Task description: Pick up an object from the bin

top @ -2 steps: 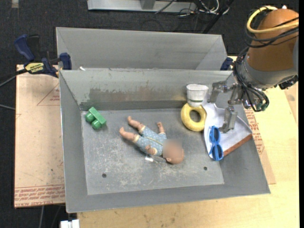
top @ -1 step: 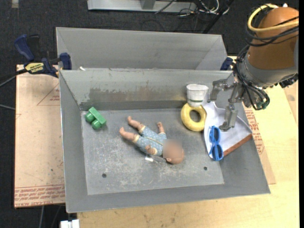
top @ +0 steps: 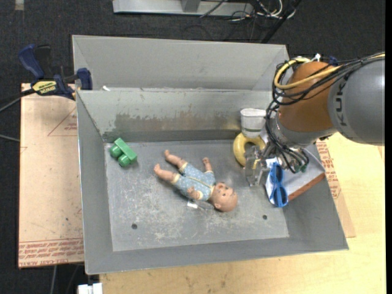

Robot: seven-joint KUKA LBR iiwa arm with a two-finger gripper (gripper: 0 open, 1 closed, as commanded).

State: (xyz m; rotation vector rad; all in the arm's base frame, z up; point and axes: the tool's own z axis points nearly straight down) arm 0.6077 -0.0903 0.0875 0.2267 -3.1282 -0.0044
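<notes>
Just beside claw (top: 254,176), yellow toy (top: 239,150)

Even overhead light brightens the grey bin (top: 184,225); the doll (top: 195,182) casts a faint, soft shadow; the surrounding floor (top: 61,11) lies dark.

The bin (top: 184,66) held one baby doll (top: 195,182), one green toy block (top: 123,152), one yellow curved toy (top: 241,149), one white cup (top: 252,120), one blue plastic thing (top: 277,185) and one flat brown piece (top: 306,185). Those were six of the things there, one of each kind.
</notes>
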